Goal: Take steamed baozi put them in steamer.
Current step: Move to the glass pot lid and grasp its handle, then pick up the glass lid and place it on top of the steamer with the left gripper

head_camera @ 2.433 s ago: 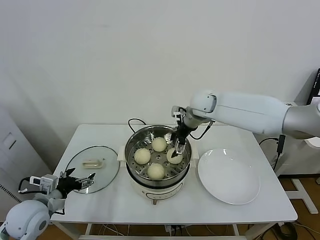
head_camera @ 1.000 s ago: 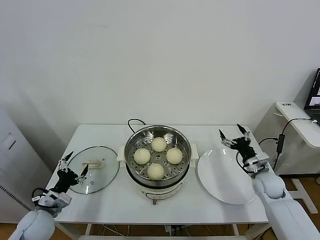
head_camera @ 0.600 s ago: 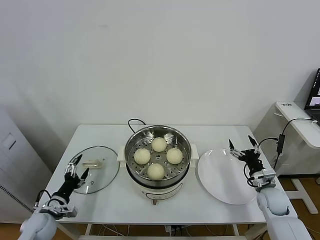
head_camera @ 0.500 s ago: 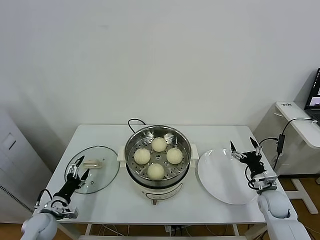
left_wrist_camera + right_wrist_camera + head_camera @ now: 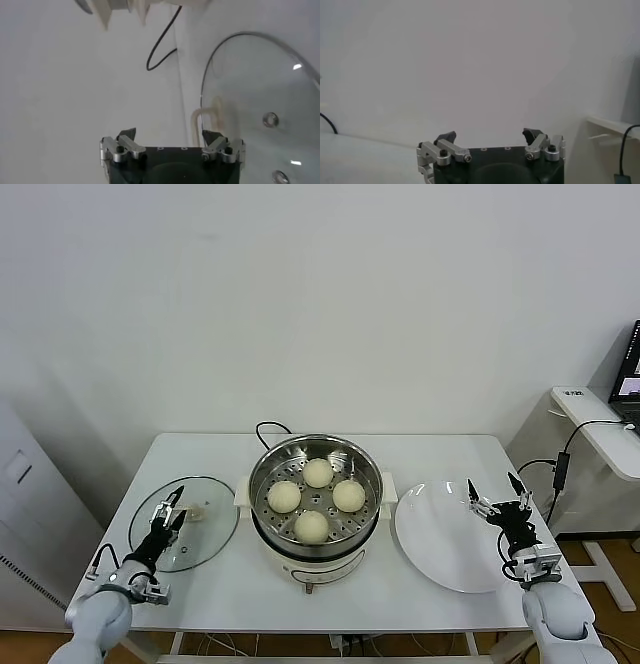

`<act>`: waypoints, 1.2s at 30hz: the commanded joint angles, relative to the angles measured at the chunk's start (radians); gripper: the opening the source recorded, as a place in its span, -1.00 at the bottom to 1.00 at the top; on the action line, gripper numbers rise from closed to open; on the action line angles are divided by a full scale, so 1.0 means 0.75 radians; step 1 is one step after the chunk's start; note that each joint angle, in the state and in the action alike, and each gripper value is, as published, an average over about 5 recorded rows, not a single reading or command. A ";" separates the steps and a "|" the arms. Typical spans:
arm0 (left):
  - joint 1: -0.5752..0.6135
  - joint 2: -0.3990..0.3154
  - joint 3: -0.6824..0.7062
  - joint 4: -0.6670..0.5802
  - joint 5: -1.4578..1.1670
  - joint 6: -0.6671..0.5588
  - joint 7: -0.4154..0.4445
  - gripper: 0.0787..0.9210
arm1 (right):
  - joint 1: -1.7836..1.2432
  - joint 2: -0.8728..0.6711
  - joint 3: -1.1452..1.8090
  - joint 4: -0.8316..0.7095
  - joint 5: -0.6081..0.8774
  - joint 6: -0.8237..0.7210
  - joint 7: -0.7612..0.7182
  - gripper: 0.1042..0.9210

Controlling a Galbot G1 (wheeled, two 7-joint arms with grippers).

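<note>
Four steamed baozi (image 5: 315, 496) sit together on the perforated tray inside the steamer (image 5: 314, 455) at the middle of the white worktop (image 5: 220, 589). The left gripper (image 5: 168, 512) hovers over the glass lid (image 5: 205, 529), jaws spread and empty. The right gripper (image 5: 497, 501), jaws likewise open, hangs above the right rim of the white plate (image 5: 440, 544).

There are four baozi (image 5: 317, 472) (image 5: 284, 496) (image 5: 348, 495) (image 5: 312, 526), one steamer (image 5: 262, 484), one plate (image 5: 455, 556), one glass lid (image 5: 215, 519), one table (image 5: 410, 604), and two grippers, left (image 5: 174, 510) and right (image 5: 494, 493). Several black cords (image 5: 268, 427), it seems.
</note>
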 commanded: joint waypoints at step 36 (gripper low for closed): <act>0.140 0.179 -0.077 -0.734 -0.297 0.355 0.325 -0.95 | -0.058 0.013 0.072 0.105 0.007 -0.009 -0.015 0.76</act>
